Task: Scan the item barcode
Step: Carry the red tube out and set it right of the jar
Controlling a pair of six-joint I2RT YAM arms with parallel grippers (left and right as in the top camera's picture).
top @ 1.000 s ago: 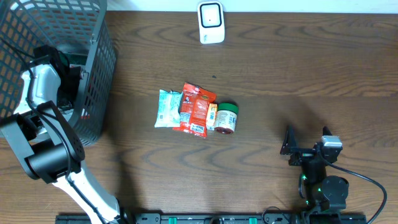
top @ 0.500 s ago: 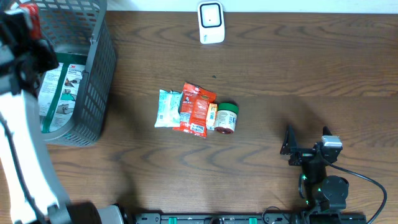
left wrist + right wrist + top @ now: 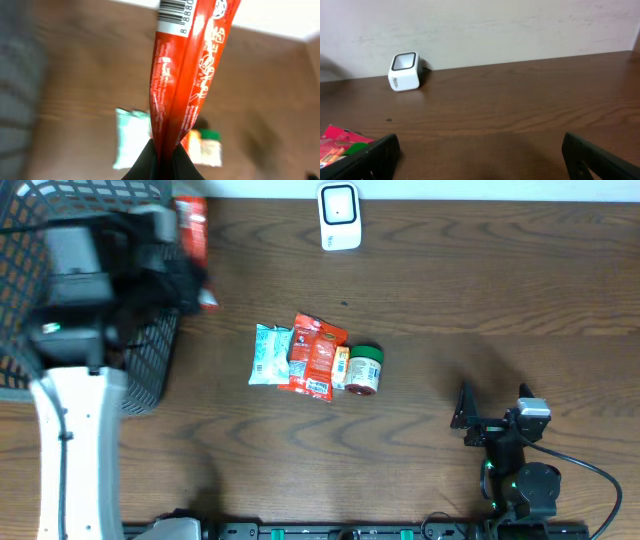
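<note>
At the far left, above the rim of the grey mesh basket (image 3: 150, 365), the left gripper (image 3: 162, 156) is pinched tight on one end of the red packet (image 3: 180, 90). Its barcode (image 3: 175, 11) sits at the free end. Held by so thin an edge, the long packet could swing or slip out, or catch the basket rim. The overhead view is smeared there, so the barcode may well be facing away from the scanner (image 3: 339, 216), which would spoil the read. Mid-table lie a white-and-teal sachet (image 3: 269, 355), a second red pack (image 3: 316, 358) and a green-lidded jar (image 3: 365, 370), just beside one another. Low at the right, the right gripper (image 3: 480, 150) has its jaws wide apart, empty. The table (image 3: 500, 290) is dark wood grain; a pale wall (image 3: 520, 25) stands behind it.
</note>
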